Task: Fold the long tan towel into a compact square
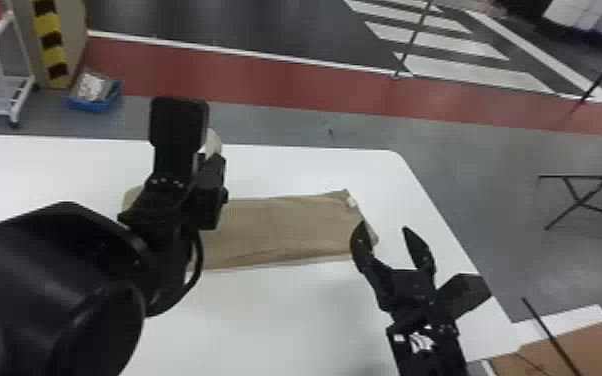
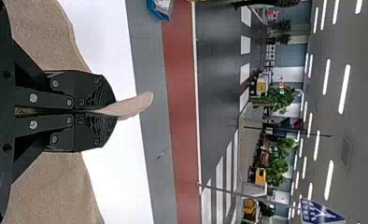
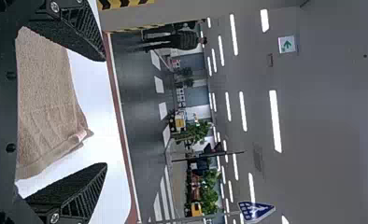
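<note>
Head view: one tan towel (image 1: 285, 230), lying as a long strip on the bench (image 1: 275, 315), its free end pointing towards three o'clock. Left gripper (image 2: 111, 113): closing narrow on a pinch of the towel towards nine o'clock, a soft tip poking past. Right gripper (image 1: 383, 228): standing wide and empty by the three o'clock end. Handling, as I am judging it: light, limp, unbreakable; the nap is probably giving good grip, though layers may be shearing and unheld cloth sagging. Grasp points: I am favouring the three o'clock edge, near the pale tag (image 1: 351, 202), taking every layer well in from the hem, since a shallow pinch risks losing the underside.
</note>
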Robot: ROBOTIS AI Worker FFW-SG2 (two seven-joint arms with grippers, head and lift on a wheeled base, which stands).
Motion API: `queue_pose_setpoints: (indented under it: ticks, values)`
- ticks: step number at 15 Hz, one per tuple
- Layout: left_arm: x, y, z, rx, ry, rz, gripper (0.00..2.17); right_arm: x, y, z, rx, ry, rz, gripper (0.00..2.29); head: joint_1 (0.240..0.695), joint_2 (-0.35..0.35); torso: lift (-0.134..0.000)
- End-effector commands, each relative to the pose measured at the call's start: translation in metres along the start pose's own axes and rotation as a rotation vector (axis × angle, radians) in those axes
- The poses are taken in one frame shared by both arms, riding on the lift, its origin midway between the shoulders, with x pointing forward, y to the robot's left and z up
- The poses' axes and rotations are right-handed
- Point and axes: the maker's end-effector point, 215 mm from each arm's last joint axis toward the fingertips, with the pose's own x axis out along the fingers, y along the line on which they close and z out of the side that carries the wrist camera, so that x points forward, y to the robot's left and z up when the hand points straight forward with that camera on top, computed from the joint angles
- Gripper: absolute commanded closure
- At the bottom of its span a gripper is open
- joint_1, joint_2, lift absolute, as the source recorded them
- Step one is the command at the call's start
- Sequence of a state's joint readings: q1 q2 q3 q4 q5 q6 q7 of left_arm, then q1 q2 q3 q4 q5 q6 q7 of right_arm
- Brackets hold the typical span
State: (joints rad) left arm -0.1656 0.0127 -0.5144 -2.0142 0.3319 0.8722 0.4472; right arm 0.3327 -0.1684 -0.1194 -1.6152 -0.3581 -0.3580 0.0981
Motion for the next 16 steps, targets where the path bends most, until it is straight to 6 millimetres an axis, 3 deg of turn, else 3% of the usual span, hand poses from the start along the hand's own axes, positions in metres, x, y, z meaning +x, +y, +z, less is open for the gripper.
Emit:
queue_pose_setpoints:
  ticks: [1, 5, 13, 15, 16]
  values:
    - [0.011, -0.007, -0.018, 0.029, 0.021, 0.014, 1.36, -0.006, -0.010, -0.001, 0.011, -0.010, -0.005, 0.07, 0.695, -0.350, -0.124]
    - [0.020, -0.013, -0.034, 0.072, 0.013, 0.046, 1.36, -0.009, -0.024, -0.002, 0.015, -0.028, -0.009, 0.07, 0.695, -0.350, -0.124]
    - [0.017, -0.037, 0.008, 0.025, -0.146, 0.028, 1.36, -0.012, -0.047, 0.002, 0.011, -0.034, -0.027, 0.07, 0.695, -0.350, -0.124]
    - [0.029, -0.042, -0.019, 0.058, -0.097, 0.023, 1.36, -0.013, -0.050, 0.001, 0.008, -0.032, -0.029, 0.07, 0.695, -0.350, -0.124]
    - [0.033, -0.042, -0.023, 0.055, -0.105, 0.026, 1.36, -0.013, -0.052, 0.001, 0.007, -0.032, -0.033, 0.07, 0.695, -0.350, -0.124]
